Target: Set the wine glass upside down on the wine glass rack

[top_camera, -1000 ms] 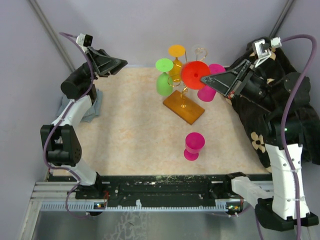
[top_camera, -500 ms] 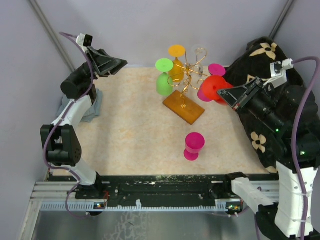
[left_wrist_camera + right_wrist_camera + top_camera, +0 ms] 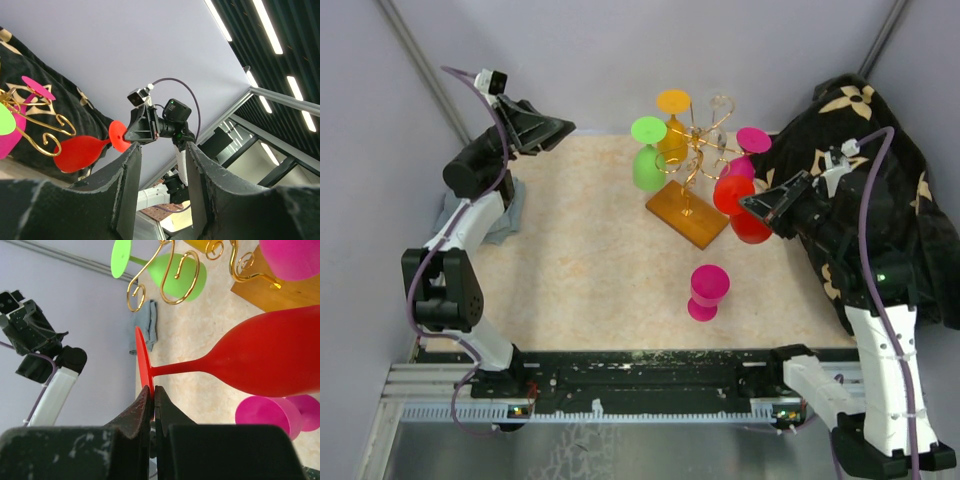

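The wine glass rack [image 3: 697, 152] is a gold wire tree on an amber base [image 3: 687, 215] at the back middle of the mat. Green [image 3: 647, 166], orange [image 3: 672, 128] and magenta [image 3: 750, 142] glasses hang on it. My right gripper [image 3: 750, 204] is shut on the foot rim of a red wine glass [image 3: 738, 208], held tilted in the air just right of the rack. In the right wrist view the pinched foot [image 3: 143, 357] is at left and the bowl [image 3: 272, 357] at right. My left gripper [image 3: 563, 127] is open and empty, raised at the back left.
A magenta glass [image 3: 707, 291] stands upright on the mat in front of the rack. A grey-blue cloth [image 3: 505, 212] lies at the left edge. A black patterned fabric [image 3: 880, 140] covers the right side behind my right arm.
My right gripper has carried the red glass from above the rack's right side down and to the right, tipping it over. The left arm has not moved.
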Motion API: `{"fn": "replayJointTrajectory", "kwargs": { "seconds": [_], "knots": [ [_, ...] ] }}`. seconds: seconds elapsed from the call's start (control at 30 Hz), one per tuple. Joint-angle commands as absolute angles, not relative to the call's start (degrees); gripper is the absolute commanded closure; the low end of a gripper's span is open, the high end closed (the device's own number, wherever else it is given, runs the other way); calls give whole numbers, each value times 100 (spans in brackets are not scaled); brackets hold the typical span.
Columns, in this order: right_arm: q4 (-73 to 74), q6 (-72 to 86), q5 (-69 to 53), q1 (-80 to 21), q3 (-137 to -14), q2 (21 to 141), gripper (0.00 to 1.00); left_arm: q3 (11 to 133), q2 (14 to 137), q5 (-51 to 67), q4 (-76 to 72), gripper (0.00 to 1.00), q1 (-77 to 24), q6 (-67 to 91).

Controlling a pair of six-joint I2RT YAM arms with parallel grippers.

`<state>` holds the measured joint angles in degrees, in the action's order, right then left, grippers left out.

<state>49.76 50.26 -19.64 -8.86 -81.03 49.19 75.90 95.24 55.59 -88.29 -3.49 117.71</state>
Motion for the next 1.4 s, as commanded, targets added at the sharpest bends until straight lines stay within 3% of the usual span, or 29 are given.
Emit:
{"fn": "replayJointTrajectory", "kwargs": {
  "seconds": [0.0,0.27,0.63,1.37],
  "knots": [
    [3982,5456,-2153,-795,-7871,4908,100,7443,9400,5645,-10114,54,-318,11614],
    [2608,6473,-3679,533,-7051,5042,100,7390,9267,5758,-9906,54,-320,11450],
    [1518,7179,-4027,622,-6694,5431,100,7377,9211,5801,-9726,54,-324,11312],
    [1109,7141,-3980,666,-6781,6096,100,7447,9272,5818,-9659,54,-326,11267]
  ]
}}
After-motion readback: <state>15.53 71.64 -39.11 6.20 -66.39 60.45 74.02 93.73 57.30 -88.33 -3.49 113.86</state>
